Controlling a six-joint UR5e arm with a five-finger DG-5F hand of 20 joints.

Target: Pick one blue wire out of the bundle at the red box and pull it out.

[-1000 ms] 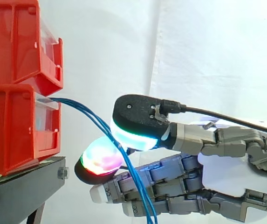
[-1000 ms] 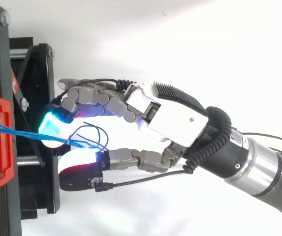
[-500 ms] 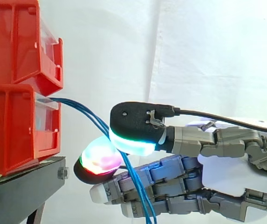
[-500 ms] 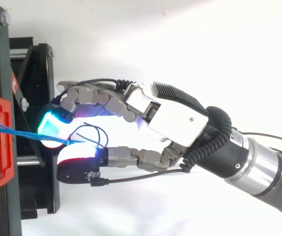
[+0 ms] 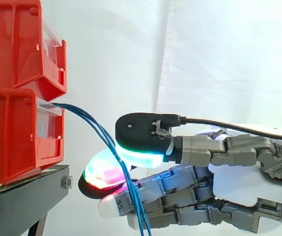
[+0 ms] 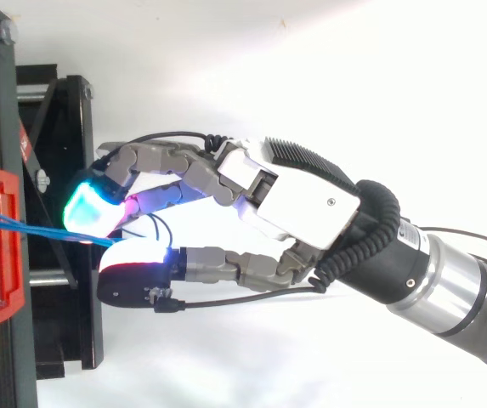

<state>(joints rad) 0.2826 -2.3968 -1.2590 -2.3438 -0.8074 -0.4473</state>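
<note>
Just off the mouth of the lower red box (image 5: 13, 132), clamped with the glowing pads (image 5: 141, 156) of the hand (image 6: 302, 200) on the blue wires (image 5: 77, 108) trailing from that box, strand count in the pinch hidden, lower ends cut off at the side view's bottom edge.

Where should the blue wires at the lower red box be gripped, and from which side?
Probably on the free span sloping down from the lower red box, coming level from the side away from it: there the blue wires hang in open air, where the hand pinches them.
</note>
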